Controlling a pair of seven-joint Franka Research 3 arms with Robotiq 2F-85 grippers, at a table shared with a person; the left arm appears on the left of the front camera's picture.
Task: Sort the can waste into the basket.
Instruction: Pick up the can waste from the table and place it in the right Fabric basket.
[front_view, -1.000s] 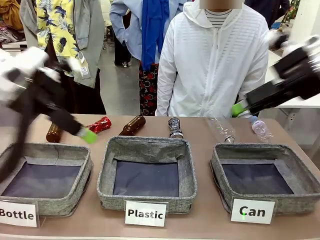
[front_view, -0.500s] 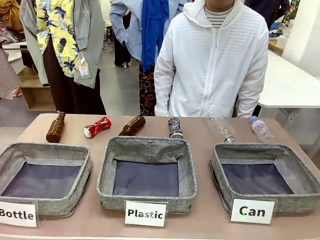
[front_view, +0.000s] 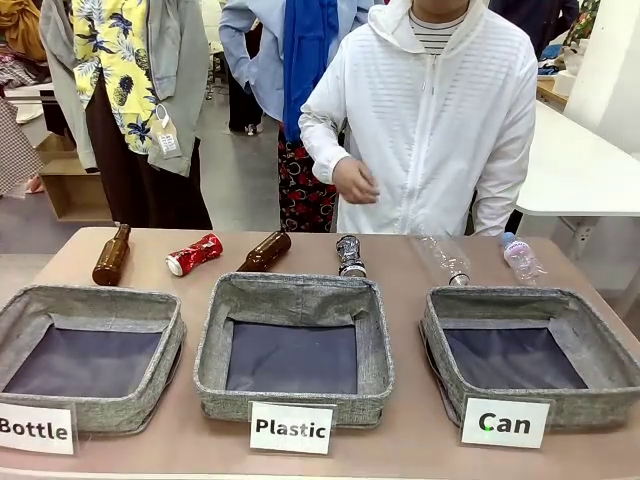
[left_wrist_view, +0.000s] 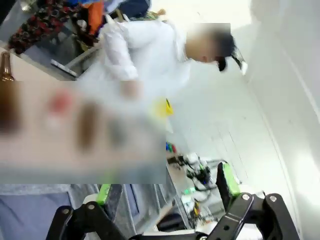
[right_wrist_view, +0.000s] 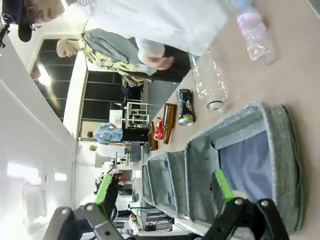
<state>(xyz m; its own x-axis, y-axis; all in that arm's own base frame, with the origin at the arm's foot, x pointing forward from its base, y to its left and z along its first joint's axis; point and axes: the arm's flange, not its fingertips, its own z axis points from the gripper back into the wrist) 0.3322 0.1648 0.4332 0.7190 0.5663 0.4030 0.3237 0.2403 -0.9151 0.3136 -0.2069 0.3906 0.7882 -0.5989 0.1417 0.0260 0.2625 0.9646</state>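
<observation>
Front view: three baskets sit in a row on the table (front_view: 410, 455), each with a label at its near side. The Can basket (front_view: 500, 297) is at the right end and holds nothing. The other baskets read Bottle (front_view: 90, 300) and Plastic (front_view: 295, 290).

Behind them is a line of waste. The red can (front_view: 193, 253) lies on its side behind the gap between Bottle and Plastic, between two brown bottles (front_view: 110, 255) (front_view: 265, 251). The dark can (front_view: 350, 256) lies behind Plastic's far right corner, close to its rim. Two clear bottles (front_view: 445, 258) (front_view: 520, 258) lie behind the Can basket. Both cans are outside every basket.

A person (front_view: 430, 140) in a white jacket stands at the far side, one hand (front_view: 355, 182) raised at waist height above the table, holding nothing.

Right wrist view, rolled sideways: the right gripper (right_wrist_view: 163, 187) has its fingers spread wide with nothing between them. It hangs outside the front view, clear of the Can basket (right_wrist_view: 282, 160). The dark can (right_wrist_view: 185, 106) and red can (right_wrist_view: 159, 129) lie farther along the row.

Left wrist view: the left gripper (left_wrist_view: 165, 187) is also spread wide and empty. The table row is a motion smear, cans too blurred to pick out. A basket corner (left_wrist_view: 30, 189) shows below; I cannot tell which basket it is.
</observation>
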